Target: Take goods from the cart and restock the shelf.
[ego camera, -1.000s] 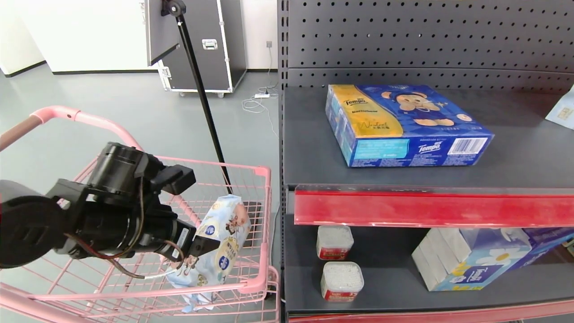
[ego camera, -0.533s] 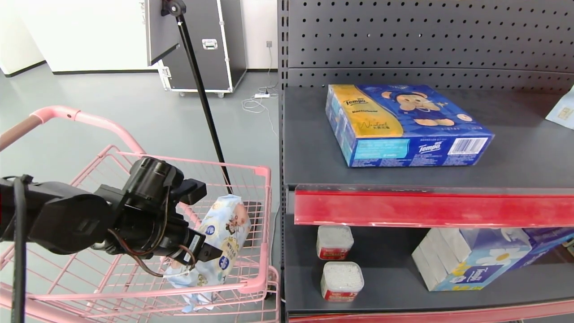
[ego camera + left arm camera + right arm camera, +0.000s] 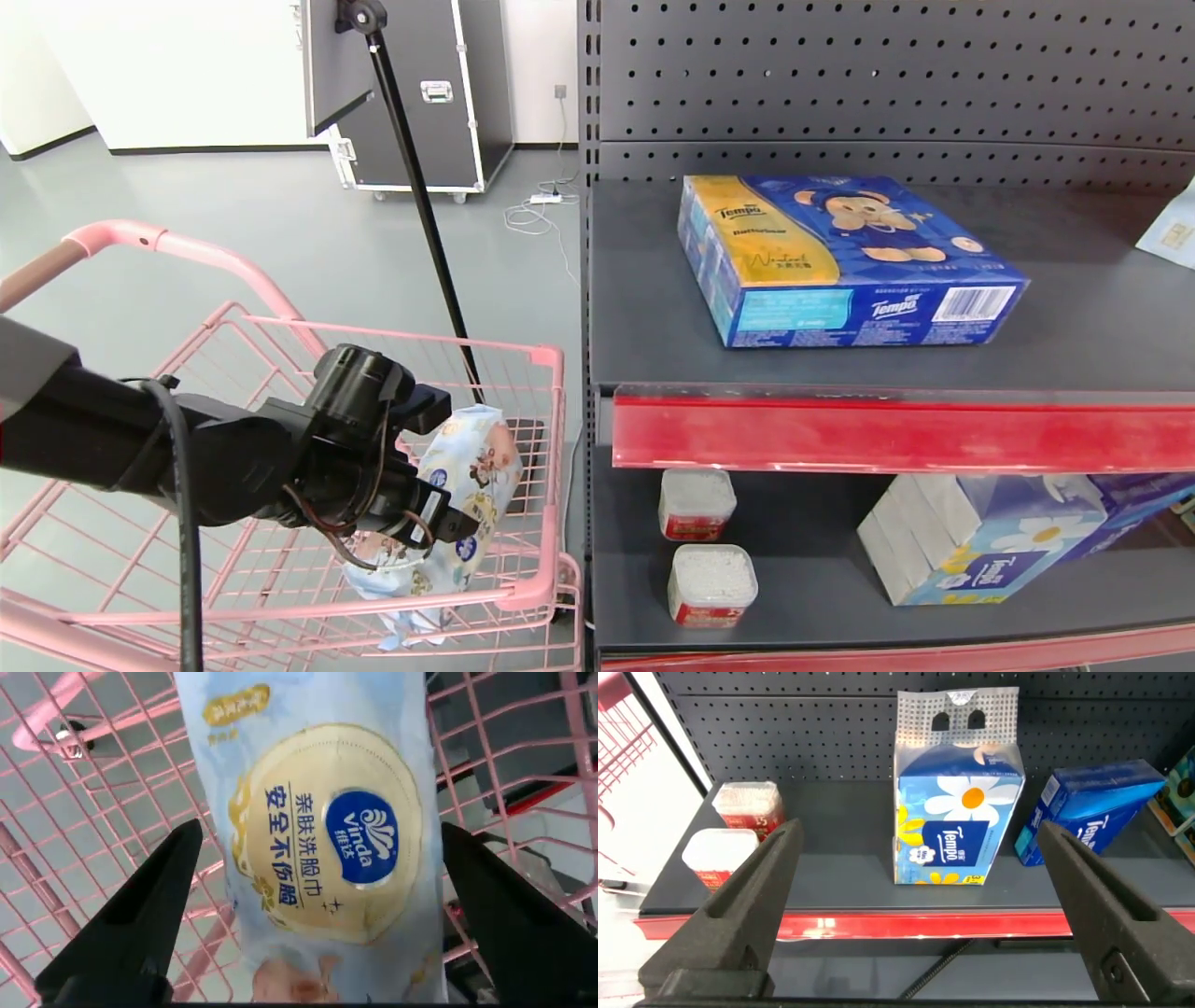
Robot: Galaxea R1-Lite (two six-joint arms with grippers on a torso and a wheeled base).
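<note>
- head view: the left gripper [image 3: 452, 528] is down inside the pink cart [image 3: 553, 439], at the lower part of a pale blue soft pack [image 3: 478, 459].
- the pack stands tilted in the cart's corner nearest the shelf [image 3: 1074, 317].
- on the upper board of the shelf a flat blue box [image 3: 840, 257] lies behind the red rail [image 3: 896, 434].
- on the board below, two small white-topped tubs [image 3: 697, 504] stand one behind the other, and a tissue bundle [image 3: 971, 537] sits well apart from them.
- left wrist view: the left gripper [image 3: 320, 826] is spread wide, with the pack [image 3: 327, 840] between its black fingers [image 3: 131, 933].
- whether the pads touch the wrap cannot be told. the cart's pink wire [image 3: 572, 728] runs behind the pack.
- right wrist view: the right gripper [image 3: 917, 826] is spread wide and holds nothing, facing the lower board of the shelf.
- there the two tubs [image 3: 747, 805] stand together, the tissue bundle [image 3: 957, 812] stands upright, and a dark blue carton [image 3: 1092, 807] leans just beside it.
</note>
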